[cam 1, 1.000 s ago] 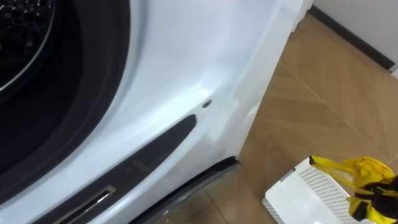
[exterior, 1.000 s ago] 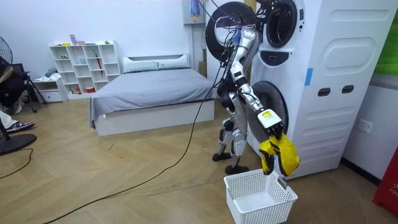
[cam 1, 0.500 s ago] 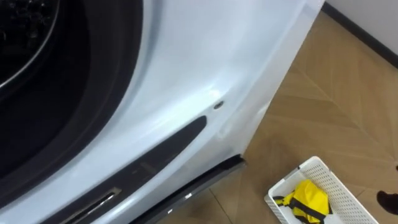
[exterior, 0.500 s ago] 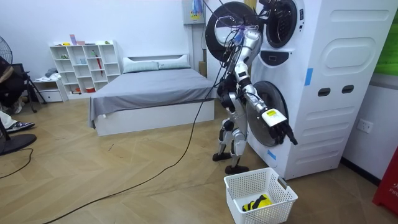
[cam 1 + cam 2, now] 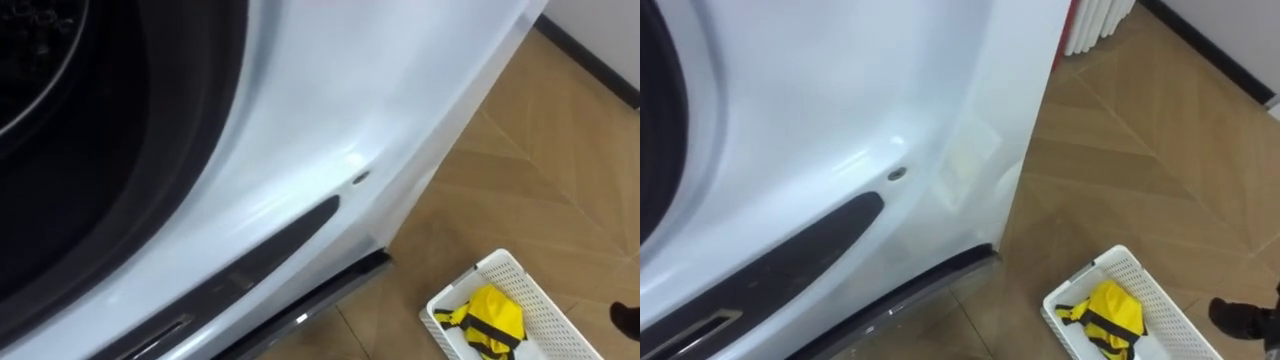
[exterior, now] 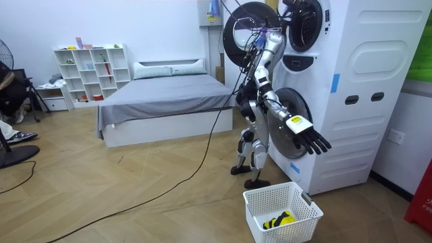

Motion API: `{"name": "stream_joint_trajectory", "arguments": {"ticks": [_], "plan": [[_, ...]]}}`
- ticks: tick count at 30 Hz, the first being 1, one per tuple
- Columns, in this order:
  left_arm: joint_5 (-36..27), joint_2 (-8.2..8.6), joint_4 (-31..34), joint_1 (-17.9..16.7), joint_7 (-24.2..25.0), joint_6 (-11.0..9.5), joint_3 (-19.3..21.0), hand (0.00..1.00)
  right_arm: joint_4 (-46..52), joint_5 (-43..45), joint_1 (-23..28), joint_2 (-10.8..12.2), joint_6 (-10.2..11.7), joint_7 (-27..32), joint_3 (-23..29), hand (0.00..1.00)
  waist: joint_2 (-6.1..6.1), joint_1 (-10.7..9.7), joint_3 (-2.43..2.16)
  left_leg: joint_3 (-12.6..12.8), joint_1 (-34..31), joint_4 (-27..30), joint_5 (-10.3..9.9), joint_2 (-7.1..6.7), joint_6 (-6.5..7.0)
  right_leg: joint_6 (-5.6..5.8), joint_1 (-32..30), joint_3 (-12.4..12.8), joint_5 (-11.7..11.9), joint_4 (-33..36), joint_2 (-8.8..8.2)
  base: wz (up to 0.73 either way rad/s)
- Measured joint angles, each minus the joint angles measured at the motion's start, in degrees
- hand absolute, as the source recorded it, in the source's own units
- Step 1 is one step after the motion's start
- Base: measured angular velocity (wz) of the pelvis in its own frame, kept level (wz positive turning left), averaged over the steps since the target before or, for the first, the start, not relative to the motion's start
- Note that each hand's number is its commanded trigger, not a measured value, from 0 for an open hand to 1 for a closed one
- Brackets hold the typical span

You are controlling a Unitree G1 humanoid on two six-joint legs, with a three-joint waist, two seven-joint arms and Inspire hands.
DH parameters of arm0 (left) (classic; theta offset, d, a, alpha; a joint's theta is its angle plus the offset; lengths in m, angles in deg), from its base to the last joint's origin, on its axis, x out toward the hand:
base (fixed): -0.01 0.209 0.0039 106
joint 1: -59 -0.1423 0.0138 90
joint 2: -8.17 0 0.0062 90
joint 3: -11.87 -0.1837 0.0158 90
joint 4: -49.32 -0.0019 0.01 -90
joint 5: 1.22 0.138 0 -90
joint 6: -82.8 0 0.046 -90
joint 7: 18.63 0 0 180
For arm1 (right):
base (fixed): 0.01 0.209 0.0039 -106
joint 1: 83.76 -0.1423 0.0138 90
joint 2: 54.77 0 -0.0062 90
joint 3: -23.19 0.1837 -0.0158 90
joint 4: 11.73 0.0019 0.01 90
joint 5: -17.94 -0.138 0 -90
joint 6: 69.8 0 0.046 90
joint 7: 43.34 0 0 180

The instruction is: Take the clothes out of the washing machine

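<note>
A yellow garment (image 5: 492, 318) with dark straps lies in the white mesh basket (image 5: 500, 262) on the wood floor, just right of the white washing machine (image 5: 330, 110). The machine's dark drum opening (image 5: 90, 150) is at the left of the eye views. In the room view I stand facing the stacked machines. My right hand (image 6: 312, 140) is stretched out above the basket (image 6: 297, 202), open with its fingers spread and nothing in it. Its dark fingertips (image 5: 1245, 318) show at the right edge of the right eye view. My left arm is hidden behind my body; the left hand (image 6: 270, 39) is unclear there.
The basket stands close to the machine's front corner. A bed (image 6: 165, 101) and a white shelf (image 6: 91, 71) are behind me across open wood floor. A person (image 6: 10, 88) sits at the room view's left edge. A red object (image 6: 422, 202) stands at the far right.
My right hand let go of the yellow garment, which dropped into the basket. The fingers have since spread out straight. The eye view has shifted slightly.
</note>
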Motion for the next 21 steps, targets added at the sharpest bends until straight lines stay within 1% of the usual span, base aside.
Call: {"name": "stream_joint_trajectory", "arguments": {"ticks": [3,6,9,10,11,12,13,14,15,16,17,18,19,20,21], "plan": [[-0.4,0.0,-0.1,-0.1,0.3,-0.2,-0.1,0.0,2.0,0.0,1.9,0.2,0.4,-1.4,-0.2,0.0,-0.04,0.0,-0.03,-0.6,1.3,-0.1,0.1,0.05,-0.11,-0.19,1.5,-0.7,-0.1,-0.1,-0.15,0.11],[-0.4,0.11,0.0,-0.1,0.8,-0.3,0.0,0.0,2.4,-0.8,3.4,0.5,0.3,-4.3,-2.0,0.0,0.01,0.3,-0.14,-2.1,3.7,-0.1,0.2,0.3,-0.34,-0.59,4.5,-2.4,-0.6,-1.0,-0.57,0.26],[-0.4,0.47,0.3,-0.1,1.8,-0.5,-0.1,0.0,2.0,-3.3,5.9,0.9,0.3,-8.0,-5.6,0.0,0.13,1.5,-0.26,-4.0,7.1,-0.9,0.5,0.55,-0.76,-0.97,8.7,-4.1,-1.2,-1.7,-0.92,0.29],[-0.4,0.87,0.3,-0.1,2.0,-0.5,-0.1,0.0,1.1,-3.9,6.8,1.4,0.1,-9.9,-7.6,0.0,0.45,1.8,-0.5,-5.1,8.6,-1.4,0.6,0.54,-0.95,-1.19,10.8,-5.3,-1.4,-2.7,-1.18,0.42],[-0.4,1.25,0.4,0.0,2.0,-0.5,0.0,0.0,0.9,-4.3,8.0,2.6,-0.5,-12.2,-9.3,0.0,0.4,2.8,-0.7,-6.1,10.2,-2.2,0.9,0.5,-1.18,-1.36,12.7,-6.1,-1.5,-3.4,-1.3,0.4],[-0.3,1.53,0.5,0.0,2.0,-0.5,0.2,0.0,0.4,-4.4,8.3,3.2,-0.6,-13.3,-10.1,0.0,0.38,3.1,-0.72,-6.5,10.9,-2.4,1.0,0.56,-1.28,-1.42,13.6,-6.4,-1.5,-3.9,-1.3,0.36],[-0.3,2.14,0.6,0.0,2.1,-0.5,0.2,0.0,-1.5,-4.4,8.6,4.5,-0.7,-15.8,-11.5,0.0,0.52,3.4,-0.76,-7.3,12.0,-2.7,1.1,0.77,-1.41,-1.55,15.5,-7.6,-1.5,-4.9,-1.43,0.33],[-0.1,2.41,0.6,0.0,2.2,-0.6,0.2,0.0,-2.4,-4.4,8.7,5.4,-1.0,-17.0,-12.0,0.0,0.65,3.5,-0.87,-7.8,12.6,-3.1,1.3,0.79,-1.49,-1.64,16.4,-8.3,-1.6,-5.4,-1.58,0.54],[0.1,2.95,0.6,-0.1,2.7,-0.6,0.2,0.0,-3.7,-5.2,9.2,7.1,-1.8,-19.0,-13.0,0.0,0.88,4.1,-0.99,-9.2,14.0,-3.6,1.5,0.83,-1.65,-1.8,18.6,-9.7,-1.7,-6.5,-1.86,0.53],[0.3,3.65,1.0,-0.2,2.7,-0.6,0.4,0.0,-5.1,-5.9,10.0,8.8,-2.0,-20.6,-13.4,0.0,0.89,4.9,-1.11,-10.4,15.5,-4.4,1.8,0.83,-1.82,-1.94,20.6,-10.5,-1.8,-7.5,-1.94,0.58],[0.2,4.38,1.3,-0.5,2.7,-0.6,0.7,0.0,-6.6,-6.6,10.0,10.3,-2.3,-22.2,-14.1,0.0,0.92,5.6,-1.13,-11.4,16.7,-4.9,1.9,0.88,-1.91,-2.0,22.3,-11.3,-1.8,-8.4,-2.06,0.4],[0.1,4.73,1.3,-0.6,2.7,-0.7,0.7,0.0,-7.6,-7.2,9.9,10.8,-2.3,-23.1,-14.8,0.0,0.88,5.9,-1.1,-12.1,17.3,-5.2,2.0,0.87,-1.97,-2.03,23.3,-11.9,-1.8,-9.0,-2.12,0.47],[0.0,5.31,1.3,-0.9,2.7,-0.8,0.8,0.0,-9.4,-8.3,10.0,11.9,-2.2,-24.6,-15.4,0.0,0.38,6.1,-0.89,-13.4,18.4,-5.6,2.2,0.86,-2.06,-2.11,25.1,-13.1,-1.8,-9.8,-2.31,0.56],[0.1,5.82,1.6,-1.4,2.7,-0.9,1.4,0.0,-11.1,-8.9,9.9,13.0,-2.3,-26.0,-15.5,0.0,0.08,6.3,-1.05,-14.4,19.4,-6.0,2.3,0.83,-2.12,-2.21,26.7,-14.1,-2.0,-10.5,-2.47,0.56],[0.1,6.0,1.6,-1.7,2.7,-1.0,1.7,0.0,-11.9,-9.3,9.8,13.4,-2.3,-26.7,-15.5,0.0,-0.16,6.4,-1.03,-15.0,19.8,-6.1,2.3,0.82,-2.15,-2.2,27.4,-14.6,-2.1,-10.9,-2.5,0.51]]}}
